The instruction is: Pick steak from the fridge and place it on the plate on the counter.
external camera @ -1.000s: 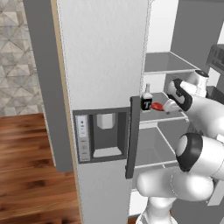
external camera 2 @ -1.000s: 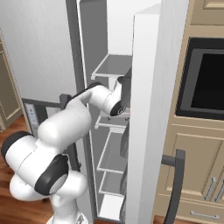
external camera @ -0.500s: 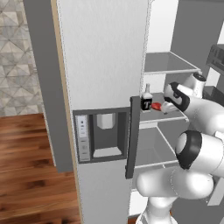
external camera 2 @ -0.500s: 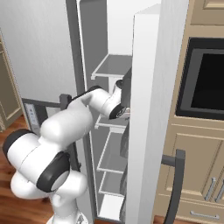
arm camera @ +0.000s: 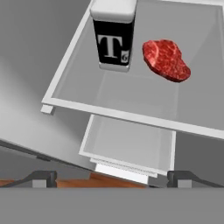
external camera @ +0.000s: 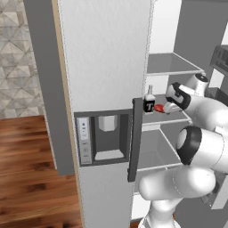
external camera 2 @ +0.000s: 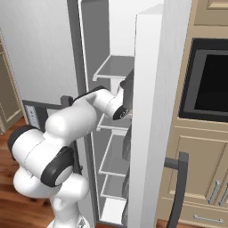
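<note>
We are looking along our gripper (arm camera: 112, 177) at a grey shelf (arm camera: 131, 114) inside the fridge (external camera: 104, 67), and our jaws are standing wide apart with nothing between them. The steak (arm camera: 166, 60) is lying on that shelf near its middle, well ahead of the fingertips (arm camera: 43, 177) and apart from them. Just beside it, to its left, a dark bottle (arm camera: 113, 35) marked "T" is standing upright. From the left base camera we are seeing the steak (external camera: 159, 107) and the bottle (external camera: 149, 102) set back from the shelf's front edge, with the hand close beside them. From the right base camera the open door is hiding both, and a wall oven (external camera 2: 209, 80) is showing instead.
</note>
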Robot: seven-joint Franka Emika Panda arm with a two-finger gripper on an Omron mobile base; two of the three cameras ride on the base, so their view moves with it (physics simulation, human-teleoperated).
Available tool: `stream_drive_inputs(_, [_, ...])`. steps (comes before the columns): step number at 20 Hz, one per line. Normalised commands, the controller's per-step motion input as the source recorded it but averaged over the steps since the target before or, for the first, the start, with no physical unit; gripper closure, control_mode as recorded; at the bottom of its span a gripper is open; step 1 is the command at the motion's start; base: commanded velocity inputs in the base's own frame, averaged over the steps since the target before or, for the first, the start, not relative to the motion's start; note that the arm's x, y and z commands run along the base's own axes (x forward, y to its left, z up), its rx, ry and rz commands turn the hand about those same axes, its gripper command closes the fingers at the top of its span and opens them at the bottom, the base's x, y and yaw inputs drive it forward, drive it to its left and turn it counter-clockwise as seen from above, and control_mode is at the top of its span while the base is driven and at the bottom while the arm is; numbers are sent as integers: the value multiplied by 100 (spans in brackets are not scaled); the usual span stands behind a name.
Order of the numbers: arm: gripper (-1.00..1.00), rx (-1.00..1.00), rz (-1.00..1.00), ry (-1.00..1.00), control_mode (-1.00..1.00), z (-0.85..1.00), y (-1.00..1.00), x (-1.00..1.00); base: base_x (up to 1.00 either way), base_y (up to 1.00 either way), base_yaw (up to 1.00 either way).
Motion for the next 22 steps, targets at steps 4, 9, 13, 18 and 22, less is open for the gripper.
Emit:
stream_drive_inputs(4, [-100, 0, -2, 0, -100, 0, -6, 17, 0, 0, 0])
stream_drive_inputs(9, [-100, 0, -1, 0, -100, -2, -6, 15, 0, 0, 0])
stream_drive_inputs(13, [-100, 0, 0, 0, -100, -10, -3, 1, 0, 0, 0])
stream_drive_inputs(18, [-100, 0, 0, 0, -100, -19, 0, 1, 0, 0, 0])
stream_drive_inputs(22, [-100, 0, 0, 0, -100, -17, 0, 8, 0, 0, 0])
